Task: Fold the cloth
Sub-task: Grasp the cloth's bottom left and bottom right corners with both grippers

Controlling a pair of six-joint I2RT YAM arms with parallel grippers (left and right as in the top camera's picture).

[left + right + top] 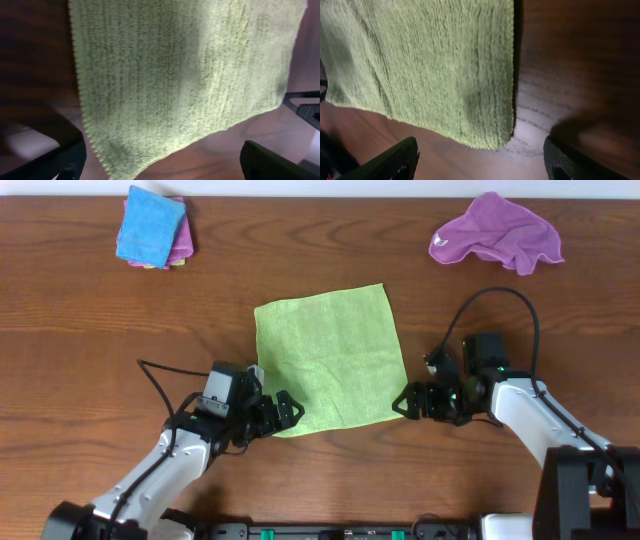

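Observation:
A light green cloth lies flat and unfolded on the wooden table. My left gripper is open at its near left corner, which fills the left wrist view between the two black fingers. My right gripper is open at the near right corner; that corner lies just ahead of the open fingers in the right wrist view. Neither gripper holds the cloth.
A folded blue cloth on a pink one sits at the far left. A crumpled purple cloth lies at the far right. Bare wooden table surrounds the green cloth.

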